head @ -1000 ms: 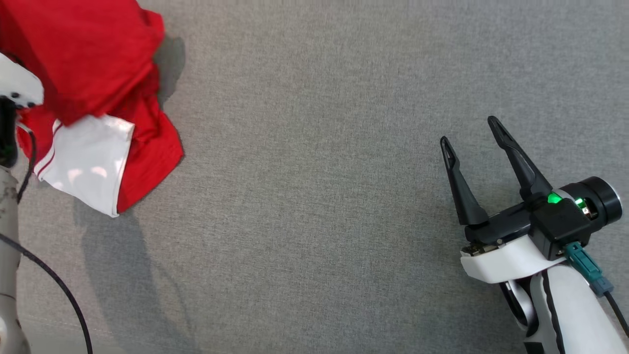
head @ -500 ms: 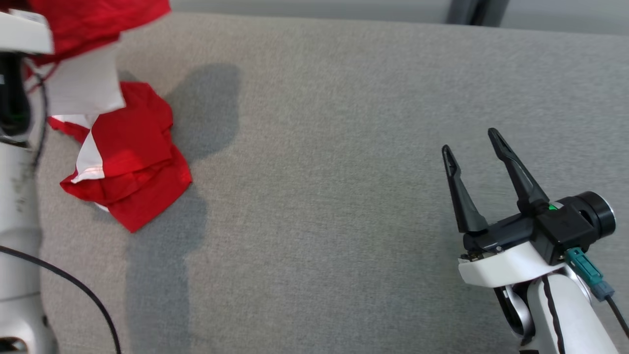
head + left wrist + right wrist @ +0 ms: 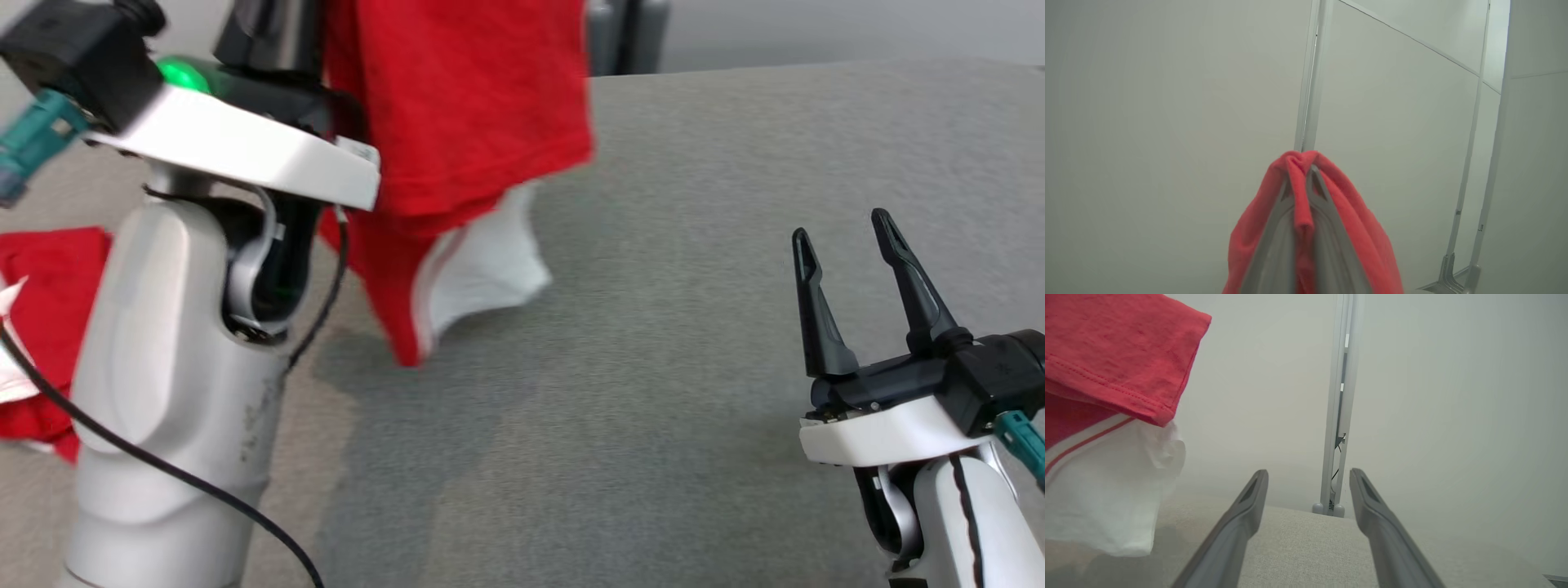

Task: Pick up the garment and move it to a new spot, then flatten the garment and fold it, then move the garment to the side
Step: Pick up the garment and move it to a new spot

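The garment (image 3: pixel 457 106) is a red shirt with white panels. It hangs in the air over the far middle of the grey cloth table (image 3: pixel 694 327), its lowest tip (image 3: pixel 404 355) close to the surface. In the left wrist view my left gripper (image 3: pixel 1303 169) is shut on a bunched red fold of the garment (image 3: pixel 1355 232). My left wrist (image 3: pixel 237 139) stands raised in front of it. My right gripper (image 3: pixel 841 229) is open and holds nothing, low at the right, well apart from the cloth. The right wrist view has the hanging garment (image 3: pixel 1114 355) at its upper left.
More red and white cloth (image 3: pixel 41 327) lies on the table at the far left, behind my left forearm; whether it joins the hanging part is hidden. A black cable (image 3: pixel 163 474) runs along that forearm. Pale posts (image 3: pixel 1339 416) stand beyond the table's far edge.
The head camera has tilted up. My left gripper has risen and carried the garment rightward, lifting most of it off the table. My right gripper has stayed open but has also risen.
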